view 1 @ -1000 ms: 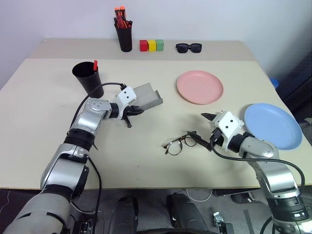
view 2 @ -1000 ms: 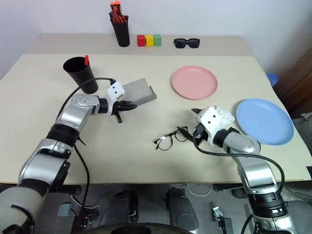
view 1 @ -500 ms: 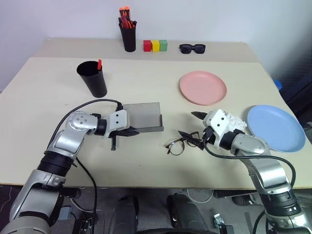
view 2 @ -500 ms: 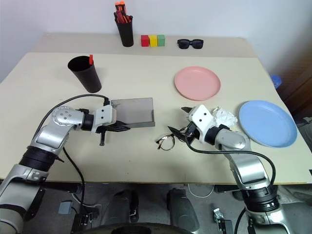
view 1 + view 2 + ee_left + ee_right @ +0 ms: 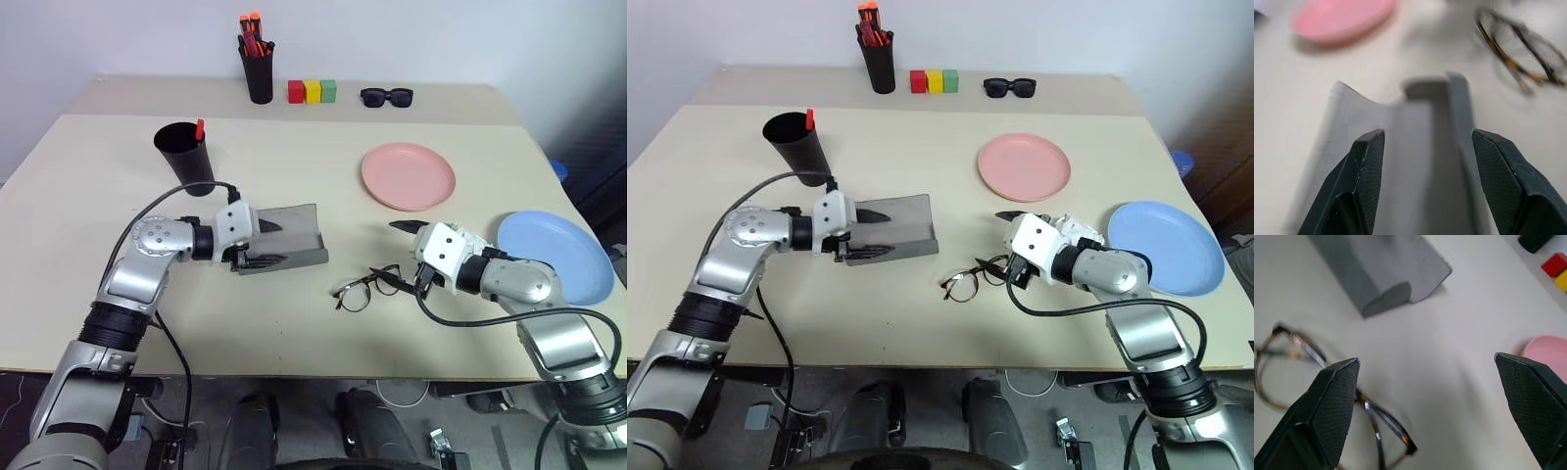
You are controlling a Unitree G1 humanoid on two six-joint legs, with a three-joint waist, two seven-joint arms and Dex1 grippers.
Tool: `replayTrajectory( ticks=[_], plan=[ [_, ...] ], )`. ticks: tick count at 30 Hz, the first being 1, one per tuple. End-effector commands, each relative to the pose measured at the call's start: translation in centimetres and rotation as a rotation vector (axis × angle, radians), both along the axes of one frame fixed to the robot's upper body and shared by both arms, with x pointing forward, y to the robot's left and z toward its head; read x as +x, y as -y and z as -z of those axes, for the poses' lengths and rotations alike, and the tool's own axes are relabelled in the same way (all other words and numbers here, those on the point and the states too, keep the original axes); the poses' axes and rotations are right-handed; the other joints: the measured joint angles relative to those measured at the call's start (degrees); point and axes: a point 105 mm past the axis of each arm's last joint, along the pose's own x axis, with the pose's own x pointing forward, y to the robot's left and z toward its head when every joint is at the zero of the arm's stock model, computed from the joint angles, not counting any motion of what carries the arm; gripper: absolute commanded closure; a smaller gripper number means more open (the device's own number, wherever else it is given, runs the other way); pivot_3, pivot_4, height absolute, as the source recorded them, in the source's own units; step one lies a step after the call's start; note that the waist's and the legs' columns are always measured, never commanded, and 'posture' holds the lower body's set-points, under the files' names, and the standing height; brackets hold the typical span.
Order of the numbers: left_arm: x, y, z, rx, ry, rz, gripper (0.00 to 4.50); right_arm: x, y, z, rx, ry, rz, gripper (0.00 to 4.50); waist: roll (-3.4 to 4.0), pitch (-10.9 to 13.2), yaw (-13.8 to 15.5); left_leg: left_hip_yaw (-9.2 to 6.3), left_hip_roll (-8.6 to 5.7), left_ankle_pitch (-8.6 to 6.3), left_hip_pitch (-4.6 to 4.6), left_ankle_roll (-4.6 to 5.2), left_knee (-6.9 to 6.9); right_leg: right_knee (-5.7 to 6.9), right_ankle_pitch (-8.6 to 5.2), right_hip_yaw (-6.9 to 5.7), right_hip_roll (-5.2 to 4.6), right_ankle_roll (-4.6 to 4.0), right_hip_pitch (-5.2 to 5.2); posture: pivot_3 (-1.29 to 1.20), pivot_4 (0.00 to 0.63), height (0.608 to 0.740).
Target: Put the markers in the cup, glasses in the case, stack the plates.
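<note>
Glasses (image 5: 367,289) lie on the table (image 5: 88,245) just right of the case (image 5: 284,238), folded and apart from it; I've got the right gripper (image 5: 403,257) over their right end, jaws spread wide, nothing clamped. Left gripper (image 5: 263,243) sits at the case's left end, fingers (image 5: 1367,166) parted either side of the trough, and I can't tell if they touch it. Cup (image 5: 185,157) with a red-capped marker (image 5: 199,129) stands behind the case to its left, pink plate (image 5: 409,175) behind to its right, blue plate (image 5: 554,256) far right.
</note>
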Motion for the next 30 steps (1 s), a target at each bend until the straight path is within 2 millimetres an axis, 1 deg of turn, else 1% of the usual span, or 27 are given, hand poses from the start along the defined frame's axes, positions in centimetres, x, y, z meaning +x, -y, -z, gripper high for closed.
replayTrajectory(
  ticks=[1,3,5,8,13,16,18,19,21,24,25,26,30],
  plan=[
    [-2.5,-1.4,-1.4,-0.138,0.029,-0.101,1.67,-0.7,-0.1,-0.2,-0.139,0.102,-0.069,0.00,0.05,0.0,-0.4,0.02,0.01,0.00,0.01,0.00,-0.01,-0.01,0.00,0.02,0.00,0.00,-0.01,0.00,0.150,0.722],
    [-3.9,-1.7,-0.7,-0.183,-0.003,-0.146,1.67,-1.0,0.2,0.7,-0.204,0.112,-0.092,0.00,0.05,0.0,-0.3,0.05,0.04,-0.01,0.04,0.02,-0.03,0.01,-0.02,0.06,0.00,0.04,0.00,0.00,0.150,0.722],
    [-5.0,-1.7,0.0,-0.211,-0.036,-0.185,1.67,-0.8,0.3,1.1,-0.234,0.124,-0.093,0.00,0.05,0.0,-0.2,0.05,0.05,-0.01,0.06,0.02,-0.01,0.02,-0.03,0.06,0.01,0.03,0.00,0.00,0.150,0.722],
    [-6.9,-2.1,2.1,-0.189,-0.098,-0.248,1.67,-0.7,-0.2,1.6,-0.271,0.155,-0.123,0.00,0.03,0.0,0.0,0.06,0.03,-0.01,0.09,0.01,0.05,0.00,-0.11,0.07,-0.02,-0.13,0.06,0.00,0.150,0.722],
    [-8.7,-2.0,2.9,-0.222,-0.145,-0.302,1.67,-0.1,-0.7,2.3,-0.340,0.215,-0.158,0.00,0.02,0.0,-0.1,0.13,0.02,-0.01,0.25,0.01,0.05,-0.01,-0.14,0.15,-0.03,-0.20,0.15,0.00,0.150,0.722],
    [-9.0,-1.9,3.2,-0.227,-0.158,-0.317,1.67,0.2,-0.7,2.5,-0.349,0.233,-0.161,0.00,0.02,0.0,0.0,0.13,0.02,-0.01,0.27,0.02,0.03,-0.01,-0.15,0.16,-0.03,-0.21,0.14,0.00,0.150,0.722],
    [-9.1,-2.0,3.5,-0.227,-0.164,-0.328,1.62,0.3,-0.9,2.5,-0.348,0.241,-0.169,0.51,0.02,0.0,-0.1,0.16,0.02,-0.01,0.28,0.02,0.03,-0.01,-0.15,0.17,-0.03,-0.22,0.14,0.00,0.150,0.722],
    [-9.1,-2.1,3.6,-0.227,-0.165,-0.331,1.62,0.2,-1.1,2.8,-0.358,0.245,-0.187,0.85,0.02,0.0,-0.1,0.16,0.01,-0.01,0.28,0.02,0.03,-0.01,-0.15,0.18,-0.03,-0.22,0.14,0.00,0.150,0.722],
    [-9.0,-2.1,3.6,-0.229,-0.165,-0.334,1.62,-0.1,-1.3,3.3,-0.382,0.252,-0.226,1.80,0.02,0.0,-0.2,0.16,0.02,-0.01,0.29,0.02,0.02,-0.02,-0.15,0.17,-0.03,-0.22,0.14,0.00,0.150,0.722],
    [-8.9,-2.1,3.6,-0.232,-0.162,-0.335,1.62,-0.3,-1.8,3.7,-0.384,0.262,-0.260,3.38,0.02,0.0,-0.2,0.18,0.01,-0.01,0.29,0.02,0.02,-0.02,-0.15,0.18,-0.03,-0.22,0.14,0.00,0.150,0.722],
    [-8.8,-2.1,3.6,-0.233,-0.162,-0.335,1.62,-0.3,-2.0,3.8,-0.379,0.264,-0.264,4.06,0.02,0.0,-0.2,0.18,0.01,-0.01,0.29,0.02,0.02,-0.02,-0.15,0.19,-0.03,-0.22,0.14,0.00,0.150,0.722],
    [-8.8,-2.1,3.6,-0.234,-0.161,-0.335,1.62,-0.3,-2.2,3.8,-0.375,0.267,-0.267,4.42,0.02,0.0,-0.2,0.18,0.02,-0.01,0.30,0.02,0.02,-0.02,-0.15,0.19,-0.03,-0.22,0.14,0.00,0.150,0.722],
    [-8.8,-2.0,3.6,-0.236,-0.158,-0.336,1.62,-0.2,-2.4,3.8,-0.369,0.277,-0.272,4.47,0.00,-0.1,-0.3,0.18,0.03,-0.01,0.37,0.02,0.00,-0.01,-0.15,0.18,-0.01,-0.23,0.19,0.00,0.150,0.722]
  ],
)
